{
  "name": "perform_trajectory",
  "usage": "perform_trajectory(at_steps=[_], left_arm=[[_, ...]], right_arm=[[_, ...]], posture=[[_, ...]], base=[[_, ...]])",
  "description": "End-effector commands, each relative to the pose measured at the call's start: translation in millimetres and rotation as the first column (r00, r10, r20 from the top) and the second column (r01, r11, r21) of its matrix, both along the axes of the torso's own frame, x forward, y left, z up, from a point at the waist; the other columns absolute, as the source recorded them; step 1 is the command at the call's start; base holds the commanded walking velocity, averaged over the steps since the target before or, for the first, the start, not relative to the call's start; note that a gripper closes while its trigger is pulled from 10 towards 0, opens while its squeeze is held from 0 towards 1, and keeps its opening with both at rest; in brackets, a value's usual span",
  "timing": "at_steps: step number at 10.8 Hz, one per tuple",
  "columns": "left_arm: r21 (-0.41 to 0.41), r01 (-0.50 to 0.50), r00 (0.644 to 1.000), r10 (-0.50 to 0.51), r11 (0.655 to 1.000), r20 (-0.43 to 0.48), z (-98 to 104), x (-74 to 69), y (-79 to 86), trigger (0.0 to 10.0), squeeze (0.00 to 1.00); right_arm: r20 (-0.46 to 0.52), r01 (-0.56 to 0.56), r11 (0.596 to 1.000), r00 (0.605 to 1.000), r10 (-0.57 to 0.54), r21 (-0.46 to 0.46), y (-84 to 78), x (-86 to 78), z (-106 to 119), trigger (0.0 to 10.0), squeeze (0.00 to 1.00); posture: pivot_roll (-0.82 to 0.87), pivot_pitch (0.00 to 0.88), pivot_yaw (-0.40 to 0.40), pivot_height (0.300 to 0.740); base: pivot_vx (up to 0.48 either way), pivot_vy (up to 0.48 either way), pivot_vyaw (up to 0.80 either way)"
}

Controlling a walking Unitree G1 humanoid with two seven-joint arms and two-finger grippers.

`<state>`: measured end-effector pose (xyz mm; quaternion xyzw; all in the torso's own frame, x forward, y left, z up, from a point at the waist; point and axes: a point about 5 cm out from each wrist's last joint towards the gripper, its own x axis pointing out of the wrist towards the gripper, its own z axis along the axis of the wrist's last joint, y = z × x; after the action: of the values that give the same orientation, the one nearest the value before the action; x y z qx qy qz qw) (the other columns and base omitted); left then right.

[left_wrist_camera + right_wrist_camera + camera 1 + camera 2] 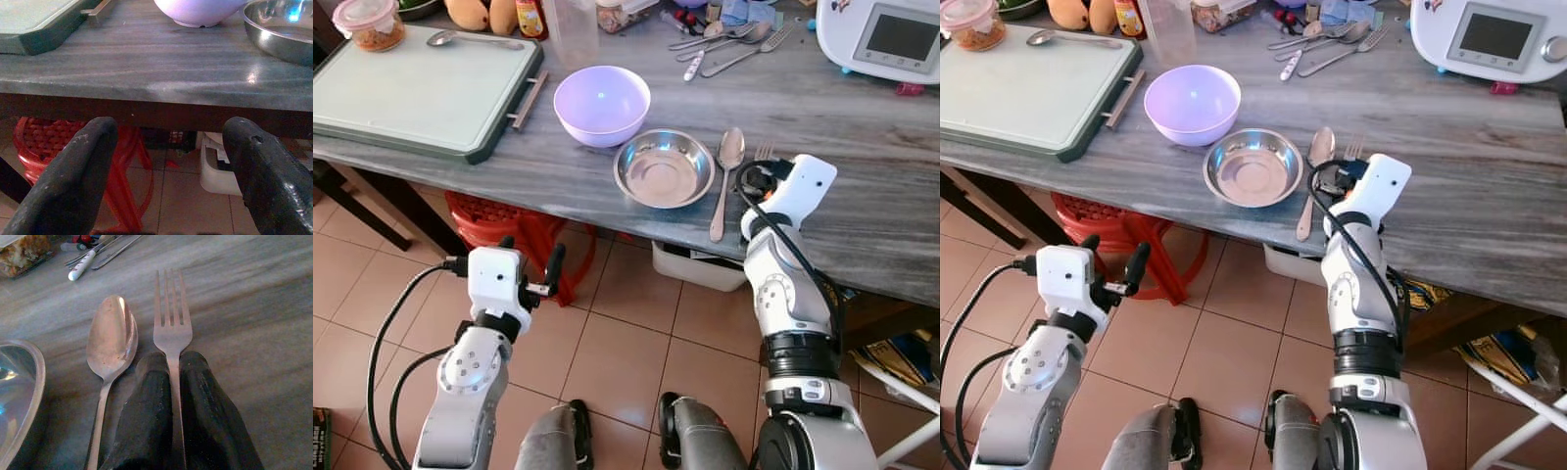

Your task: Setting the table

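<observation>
On the grey table (862, 196) a steel bowl (664, 168) sits near the front edge, with a purple bowl (602, 103) just behind it to the left. Right of the steel bowl lies a spoon (724, 176), bowl end pointing away. A fork (172, 328) lies parallel to the spoon (111, 340) on its right, tines pointing away. My right gripper (174, 367) is shut on the fork's handle, low over the tabletop. My left gripper (530, 257) hangs open and empty just in front of the table edge, facing the edge under the purple bowl.
A green cutting board (411, 88) fills the table's left side, with a food container (372, 22) and a spoon on it. Loose cutlery (729, 44) and a white appliance (891, 39) stand at the back. Under the table are a red stool (509, 230) and a white bin (695, 269).
</observation>
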<state>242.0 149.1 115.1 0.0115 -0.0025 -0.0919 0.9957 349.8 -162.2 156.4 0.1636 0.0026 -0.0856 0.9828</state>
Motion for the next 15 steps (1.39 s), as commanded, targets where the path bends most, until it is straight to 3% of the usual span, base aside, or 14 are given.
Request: perform_trajectory(at_steps=[1,7,8,9,10,11,12,13,15], left_arm=[[0.000,-0.003,1.000,0.003,1.000,-0.020,-3,-1.6,1.1,10.0,0.00],[0.001,0.003,1.000,-0.003,1.000,-0.028,-4,-2.2,-0.2,10.0,0.00],[0.001,0.002,1.000,-0.002,1.000,-0.029,-4,-2.1,-0.1,10.0,0.00],[0.008,-0.004,0.999,0.004,1.000,-0.035,-6,-1.5,1.1,10.0,0.00],[0.011,-0.007,0.999,0.008,1.000,-0.031,-6,-0.4,1.7,10.0,0.00],[0.013,-0.009,1.000,0.009,1.000,-0.028,-5,0.2,1.9,10.0,0.00],[0.013,-0.011,1.000,0.011,1.000,-0.027,-5,0.4,1.9,10.0,0.00],[0.013,-0.013,1.000,0.013,1.000,-0.025,-4,0.5,2.0,10.0,0.00],[0.011,-0.014,1.000,0.015,1.000,-0.021,-4,1.5,1.4,10.0,0.00]], right_arm=[[-0.054,0.014,1.000,0.998,-0.013,0.014,-1.0,-1.3,-12,10.0,0.00],[-0.078,0.028,0.999,0.997,-0.026,0.024,-6.3,-1.6,-20,10.0,0.00],[-0.075,0.013,0.999,0.997,-0.010,0.033,-5.1,-1.9,-21,10.0,1.00],[-0.073,0.007,1.000,0.997,-0.007,0.010,-4.3,-2.1,-20,10.0,0.97],[-0.074,0.002,1.000,0.997,-0.001,0.011,-4.1,-1.7,-20,10.0,0.80],[-0.077,0.000,1.000,0.997,0.001,0.010,-4.8,-1.4,-21,10.0,0.76],[-0.076,-0.001,1.000,0.997,0.002,0.006,-6.0,-1.5,-21,10.0,0.53],[-0.073,-0.002,1.000,0.997,0.001,-0.002,-7.5,-2.2,-20,10.0,0.18],[-0.078,0.003,1.000,0.997,-0.004,-0.012,-11.7,-3.8,-22,10.0,0.11]], posture=[[0.00,0.249,0.041,0.740],[0.00,0.251,0.044,0.740],[0.00,0.252,0.044,0.740],[0.00,0.251,0.042,0.740],[0.00,0.249,0.042,0.740],[0.00,0.248,0.041,0.740],[0.00,0.248,0.041,0.740],[0.00,0.247,0.041,0.740],[0.00,0.246,0.040,0.740]], base=[[0.000,0.000,0.00],[0.000,0.000,0.00],[0.000,0.000,0.00],[0.000,0.000,0.00],[0.000,0.000,0.00],[0.000,0.000,0.00],[0.000,0.000,0.00],[0.000,0.000,0.00],[0.000,0.000,0.00]])
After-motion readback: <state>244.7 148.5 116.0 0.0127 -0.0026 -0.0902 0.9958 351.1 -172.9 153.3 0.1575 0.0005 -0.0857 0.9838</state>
